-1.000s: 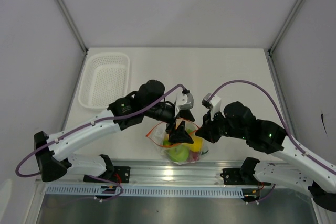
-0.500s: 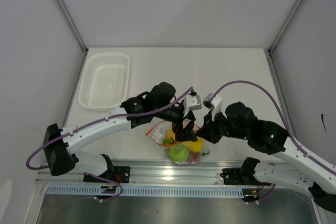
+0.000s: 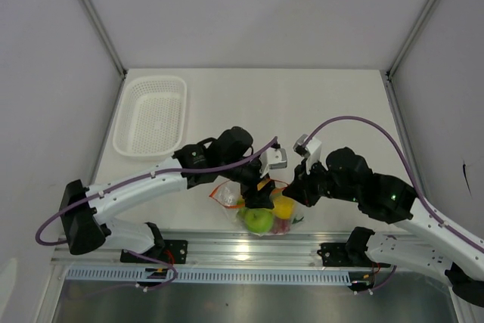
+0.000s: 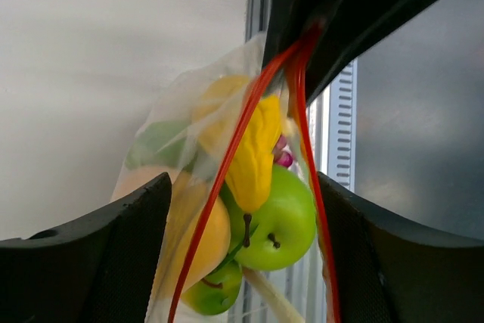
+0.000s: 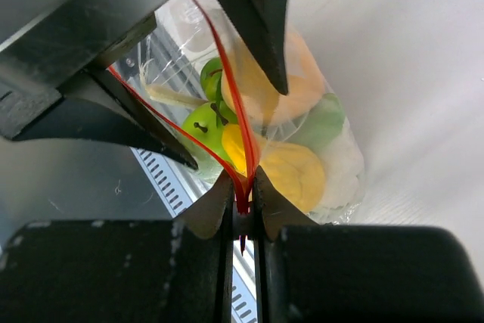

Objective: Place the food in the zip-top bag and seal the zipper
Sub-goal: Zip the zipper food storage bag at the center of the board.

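All the food (image 3: pixel 259 219) I can see sits inside the bag (image 3: pixel 240 200), which lies at the near edge of the table (image 3: pixel 325 104) between my two grippers. No loose piece shows in the overhead view. What is left, by my reading, is the seal. The two red tracks of the zipper (image 5: pixel 227 96) run apart along most of the mouth and meet only at the right end. There the right gripper (image 5: pixel 242 213) pinches the strip, fingers (image 5: pixel 208 209) pressed together on it. The left gripper (image 3: pixel 261 194) straddles the mouth with fingers (image 4: pixel 98 247) spread, one on each side of the plastic.

Counted: two arms, one bag, one zipper and one white basket (image 3: pixel 151 115) at the far left. Through the plastic I make out two green apples (image 4: pixel 283 217), one yellow piece (image 4: pixel 257 153), one orange fruit (image 4: pixel 200 236), one small red piece (image 4: pixel 285 159) and one pale stalk (image 4: pixel 265 304). A white lump (image 5: pixel 344 175), probably cauliflower, shows in the right wrist view. Folds hide the rest, so the tally may run short.
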### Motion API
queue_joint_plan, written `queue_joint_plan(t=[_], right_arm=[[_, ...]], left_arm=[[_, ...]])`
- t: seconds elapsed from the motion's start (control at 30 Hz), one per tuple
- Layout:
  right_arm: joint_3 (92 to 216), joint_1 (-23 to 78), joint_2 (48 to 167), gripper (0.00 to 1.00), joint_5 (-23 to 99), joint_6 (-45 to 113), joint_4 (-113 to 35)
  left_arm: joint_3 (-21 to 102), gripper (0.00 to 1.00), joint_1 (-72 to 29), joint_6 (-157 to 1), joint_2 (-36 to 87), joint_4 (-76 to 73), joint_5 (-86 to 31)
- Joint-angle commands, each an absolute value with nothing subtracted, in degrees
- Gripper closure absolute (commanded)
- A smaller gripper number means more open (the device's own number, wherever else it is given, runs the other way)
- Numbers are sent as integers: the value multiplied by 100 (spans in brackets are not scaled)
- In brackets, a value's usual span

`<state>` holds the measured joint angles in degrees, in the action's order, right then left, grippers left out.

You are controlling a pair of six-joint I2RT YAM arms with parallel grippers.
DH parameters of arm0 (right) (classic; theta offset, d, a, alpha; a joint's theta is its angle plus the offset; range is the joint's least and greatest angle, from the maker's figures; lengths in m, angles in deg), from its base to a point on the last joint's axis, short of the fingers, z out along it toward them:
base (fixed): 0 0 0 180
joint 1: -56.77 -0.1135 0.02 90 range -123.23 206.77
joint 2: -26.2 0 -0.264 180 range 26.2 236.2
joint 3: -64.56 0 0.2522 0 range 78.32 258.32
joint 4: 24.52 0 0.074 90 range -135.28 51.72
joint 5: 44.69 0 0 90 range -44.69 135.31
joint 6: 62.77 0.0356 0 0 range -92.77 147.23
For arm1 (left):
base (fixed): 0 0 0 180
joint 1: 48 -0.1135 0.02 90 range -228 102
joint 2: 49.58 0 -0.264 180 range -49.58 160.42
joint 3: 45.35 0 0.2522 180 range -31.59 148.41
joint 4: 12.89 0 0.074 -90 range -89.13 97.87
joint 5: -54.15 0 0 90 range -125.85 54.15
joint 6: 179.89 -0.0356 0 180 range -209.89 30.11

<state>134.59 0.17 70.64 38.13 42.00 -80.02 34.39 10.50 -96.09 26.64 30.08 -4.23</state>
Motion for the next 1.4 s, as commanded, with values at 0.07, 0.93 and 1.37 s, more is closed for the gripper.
queue_joint_plan(t=[0.07, 0.93, 1.37], right_arm=[[13694, 69, 6909, 100, 3995, 4314, -7625], [13853, 87, 7392, 100, 4232, 5368, -7310], [13835, 61, 7515, 100, 4698, 5958, -7238]], left_arm=[[3047, 32, 1098, -9403, 1978, 3023, -956], [3117, 27, 1554, -8849, 2266, 2750, -948], [3055, 79, 1599, -8673, 2380, 2732, -1299]])
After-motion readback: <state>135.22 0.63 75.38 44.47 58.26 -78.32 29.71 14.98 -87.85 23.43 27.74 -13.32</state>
